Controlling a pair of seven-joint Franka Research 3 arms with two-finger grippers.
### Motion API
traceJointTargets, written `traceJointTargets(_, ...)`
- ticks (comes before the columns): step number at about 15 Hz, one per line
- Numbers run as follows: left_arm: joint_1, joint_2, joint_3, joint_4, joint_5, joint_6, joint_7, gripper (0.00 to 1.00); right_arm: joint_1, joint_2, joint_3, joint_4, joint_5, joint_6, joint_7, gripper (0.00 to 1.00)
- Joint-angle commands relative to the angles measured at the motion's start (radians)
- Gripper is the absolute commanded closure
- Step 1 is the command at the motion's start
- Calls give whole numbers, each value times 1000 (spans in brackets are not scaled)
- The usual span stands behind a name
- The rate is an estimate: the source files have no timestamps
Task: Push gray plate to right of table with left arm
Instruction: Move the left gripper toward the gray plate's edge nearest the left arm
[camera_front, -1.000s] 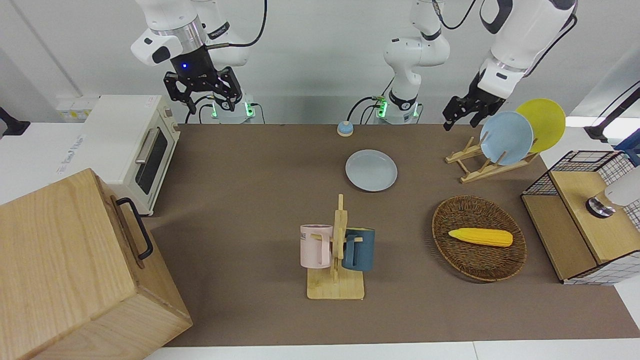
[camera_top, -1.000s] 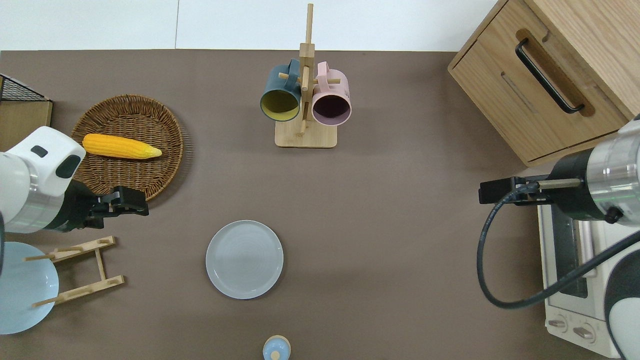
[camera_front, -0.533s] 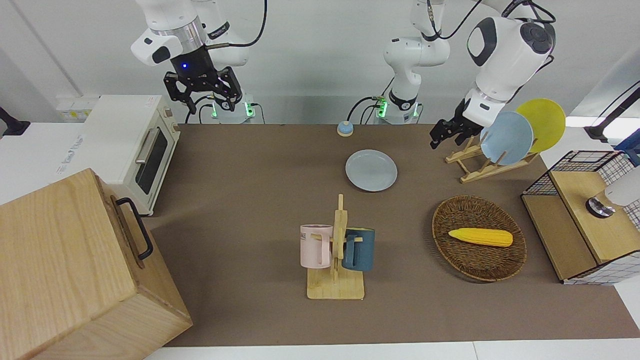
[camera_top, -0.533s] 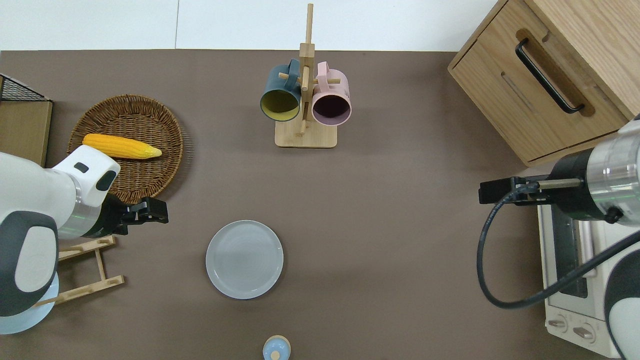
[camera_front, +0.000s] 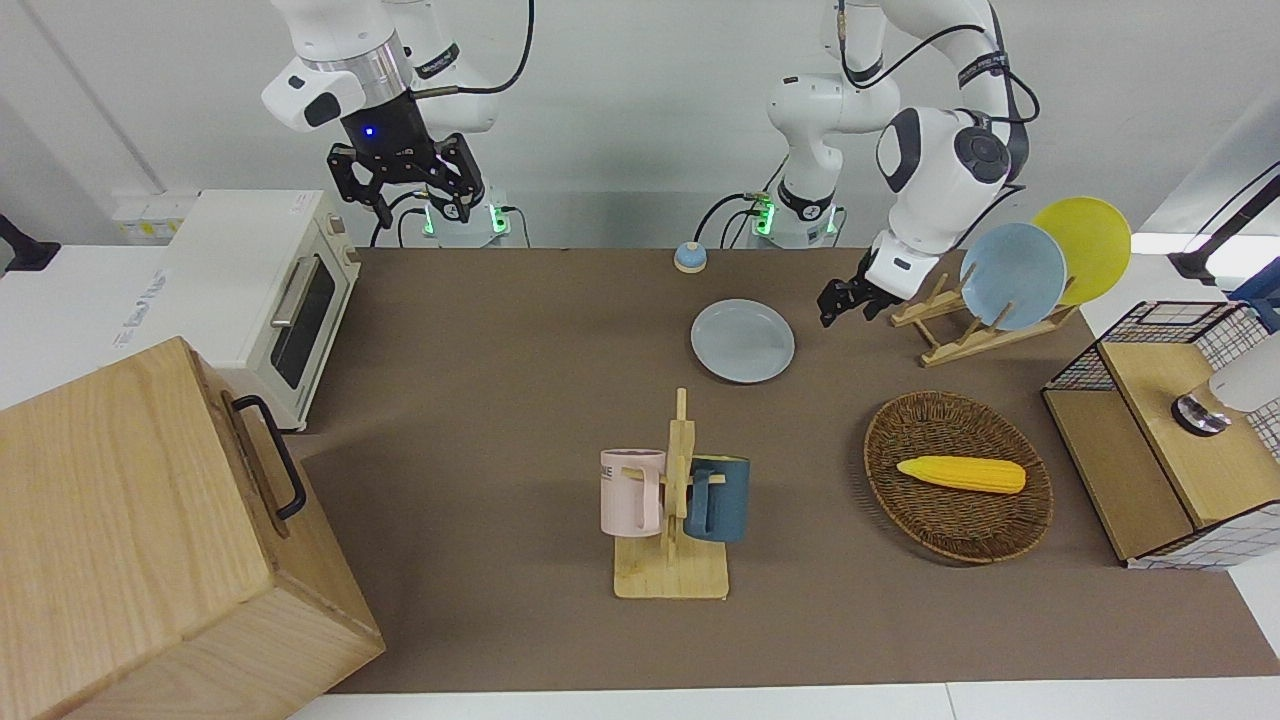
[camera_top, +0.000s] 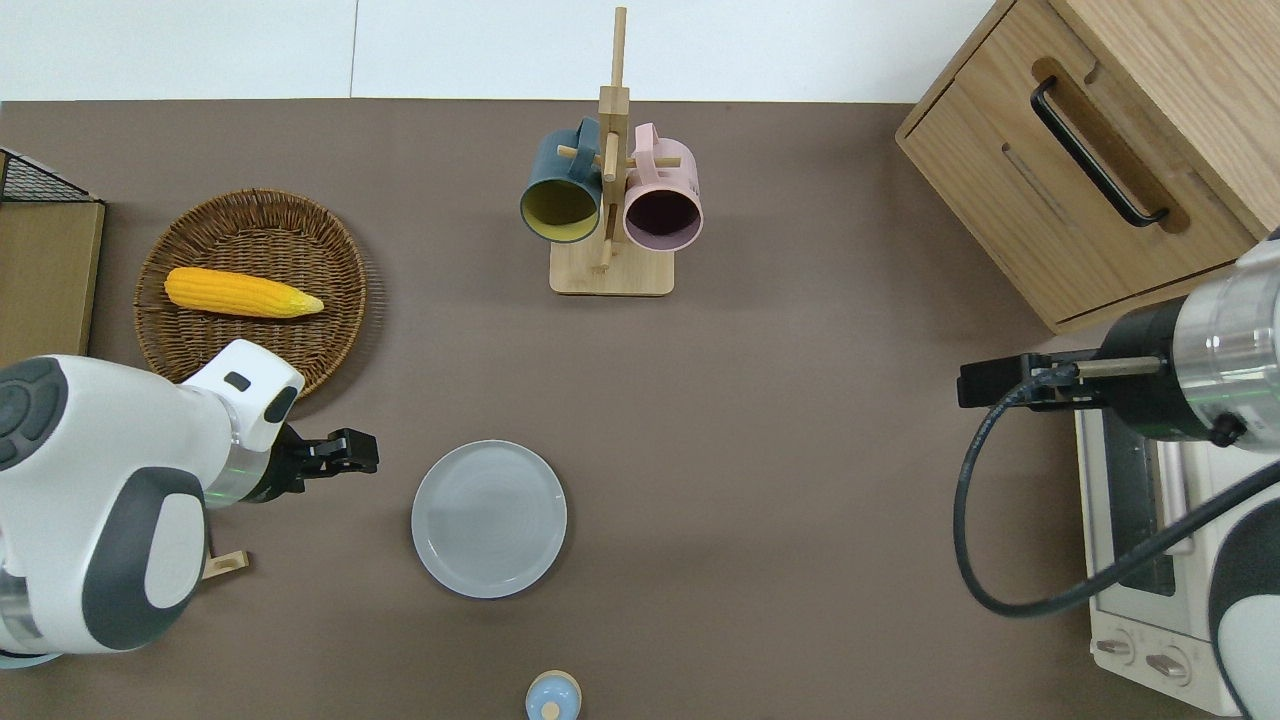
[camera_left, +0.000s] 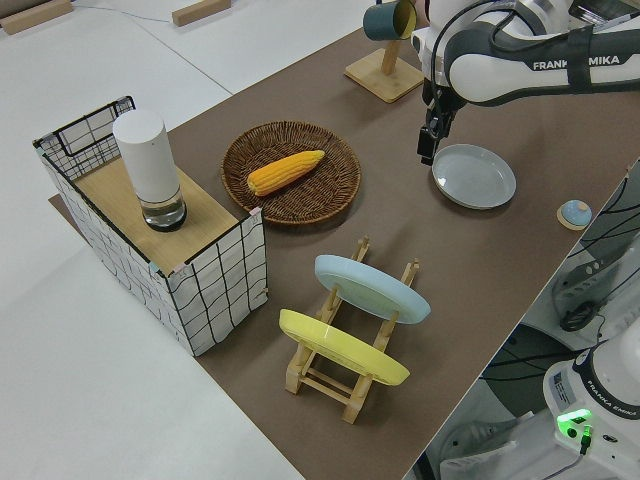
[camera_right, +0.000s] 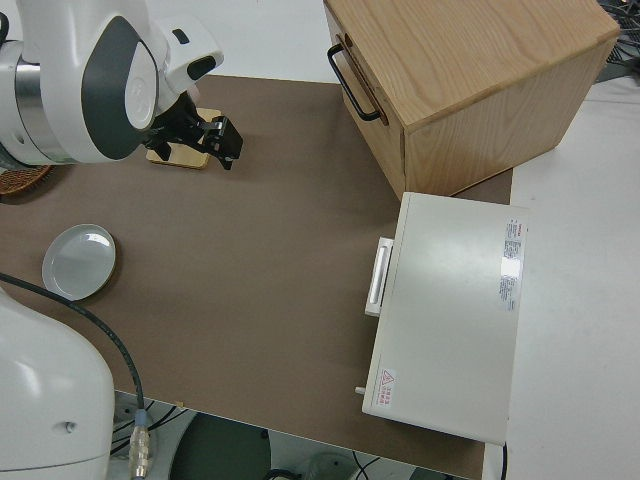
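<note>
While the gray plate (camera_top: 489, 519) lies flat on the brown table (camera_top: 780, 520), the left gripper (camera_top: 352, 464) hangs just beside it, toward the left arm's end of the table, not touching. I cannot tell if its jaws are apart or together. The right arm is parked, and its gripper (camera_front: 405, 178) has its jaws apart.

The left side view shows a blue plate (camera_left: 372, 288) and a yellow plate (camera_left: 343, 348) leaning in a wooden rack (camera_left: 335, 375); from overhead the big white left arm (camera_top: 100, 500) hides them.

The gray plate is round, smooth and shallow with a low rim. Farther from the robots sits a bumpy woven basket (camera_top: 251, 340) holding a yellow corn cob (camera_top: 243, 293).
</note>
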Motion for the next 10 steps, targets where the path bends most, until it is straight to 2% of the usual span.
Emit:
traceJointTargets(1, -42, -38, -3, -149, -32, 163, -14, 162, -6, 6, 4, 14, 16, -5, 2, 5)
traceJointTargets(4, -71, -39, -4, -206, -48, 206, -17, 162, -6, 6, 4, 14, 16, -5, 2, 5)
traceJointTargets(8, -135, -38, -12, -319, -57, 373, -61, 164, -6, 6, 4, 14, 16, -5, 2, 5)
traceJointTargets(10, -140, -36, -12, -322, -69, 374, -61, 211, -6, 6, 4, 14, 16, -5, 2, 5)
